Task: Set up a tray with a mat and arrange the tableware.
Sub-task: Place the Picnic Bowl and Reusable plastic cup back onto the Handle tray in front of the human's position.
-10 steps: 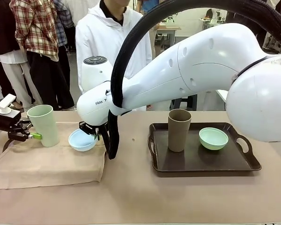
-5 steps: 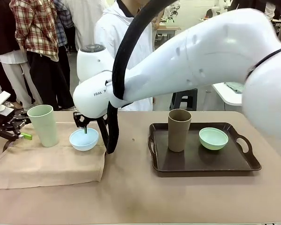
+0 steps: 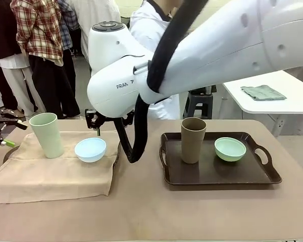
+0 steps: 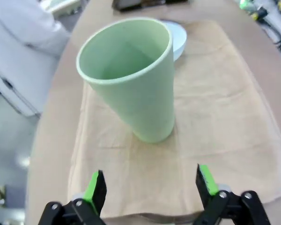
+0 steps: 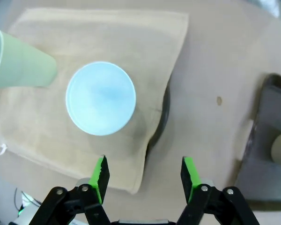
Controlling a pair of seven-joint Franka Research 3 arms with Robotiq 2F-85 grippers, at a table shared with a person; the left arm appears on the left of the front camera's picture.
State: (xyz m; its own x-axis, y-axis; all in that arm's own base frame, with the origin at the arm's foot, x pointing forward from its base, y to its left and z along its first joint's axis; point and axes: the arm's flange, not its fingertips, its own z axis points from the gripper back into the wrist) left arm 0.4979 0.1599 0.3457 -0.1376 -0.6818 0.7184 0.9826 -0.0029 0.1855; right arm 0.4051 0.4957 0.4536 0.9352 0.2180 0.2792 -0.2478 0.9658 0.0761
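The left gripper [image 4: 150, 185] is being held apart, empty, near the green tumbler [image 4: 131, 79]; the right gripper [image 5: 143, 176], likewise apart, is being held above, near the blue bowl [image 5: 100, 98]. Both vessels are being borne by the mat [image 5: 107, 33]. The brown tumbler [image 3: 193, 139] and mint bowl [image 3: 230, 148] are being carried on the tray [image 3: 217, 182].

The tan tabletop [image 3: 192, 217] lies under even indoor light, matte and free of hard shadows. Behind the right pincer [image 3: 97, 127], past the tabletop's far edge, a person in a white top [image 3: 154, 30] stands close. A black stool [image 3: 202, 91] is off to that pincer's right. Farther right is a white table [image 3: 288, 103] with a folded grey-green cloth [image 3: 262, 92] on it. Beyond the left pincer [image 3: 12, 134], people [image 3: 38, 35] stand on a grey floor [image 3: 78, 85], one in a plaid shirt.
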